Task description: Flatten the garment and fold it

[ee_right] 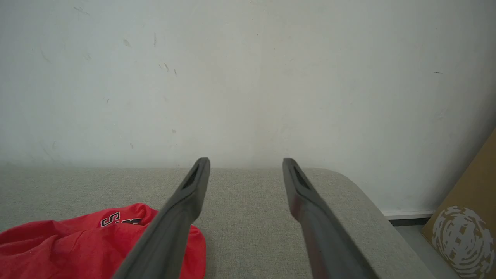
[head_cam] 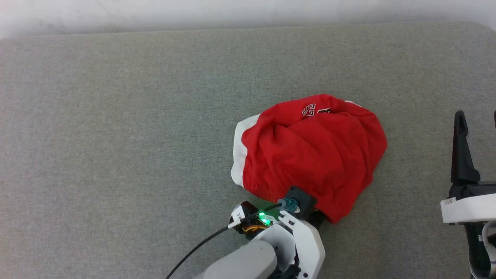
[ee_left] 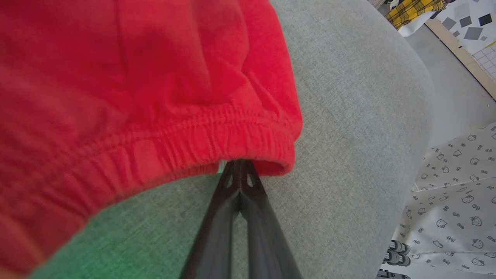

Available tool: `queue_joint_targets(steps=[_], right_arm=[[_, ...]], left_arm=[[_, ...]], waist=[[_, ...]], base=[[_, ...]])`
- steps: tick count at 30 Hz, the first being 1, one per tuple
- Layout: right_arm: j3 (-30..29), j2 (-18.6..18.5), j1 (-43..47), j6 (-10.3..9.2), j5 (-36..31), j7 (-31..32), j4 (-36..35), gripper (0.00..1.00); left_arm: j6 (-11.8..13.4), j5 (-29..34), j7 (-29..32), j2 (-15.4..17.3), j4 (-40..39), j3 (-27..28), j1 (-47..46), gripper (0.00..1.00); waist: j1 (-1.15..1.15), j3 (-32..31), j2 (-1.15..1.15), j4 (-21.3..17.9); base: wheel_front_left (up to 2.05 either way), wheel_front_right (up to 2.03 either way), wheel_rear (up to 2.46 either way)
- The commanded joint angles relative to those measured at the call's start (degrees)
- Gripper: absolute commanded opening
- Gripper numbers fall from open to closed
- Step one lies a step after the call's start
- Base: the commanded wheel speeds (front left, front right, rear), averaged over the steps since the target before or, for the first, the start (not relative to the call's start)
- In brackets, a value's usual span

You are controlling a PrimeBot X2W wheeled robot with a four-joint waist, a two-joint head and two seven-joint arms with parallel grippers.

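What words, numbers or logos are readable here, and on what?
"S": white, dark-edged print on the red garment; the letters beside it are lost in folds.
Cardboard box: round white mark, no readable words.
Patterned cloth: cartoon faces and bows, no text.

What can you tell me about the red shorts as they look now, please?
The red shorts lie crumpled in a heap on the grey cushion, soft fabric creased. A white stripe edges the left side; part of a white print shows near the far edge. The left gripper is shut on the gathered elastic waistband.
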Motion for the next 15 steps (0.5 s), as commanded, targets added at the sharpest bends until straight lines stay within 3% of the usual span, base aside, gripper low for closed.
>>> queue_joint_targets(steps=[1,12,15], right_arm=[[0.11,0.17,-0.92,-0.05,-0.20,-0.26,0.07,1.00],[0.05,0.17,0.66,-0.05,-0.98,0.28,-0.03,1.00],[-0.12,0.17,1.11,-0.05,-1.00,0.55,-0.17,1.00]], left_arm=[[0.02,-0.65,-0.24,0.02,0.89,-0.76,-0.85,0.00],[1.80,-4.91,-5.19,0.10,0.36,-0.61,-2.58,0.00],[2.52,-6.12,-5.68,1.83,-2.40,0.90,-1.37,0.00]], waist=[[-0.01,-0.09,0.00,0.23],[-0.01,-3.60,0.00,4.12],[-0.01,-4.70,0.00,5.27]], base=[[0.00,0.00,0.00],[0.00,0.00,0.00],[0.00,0.00,0.00]])
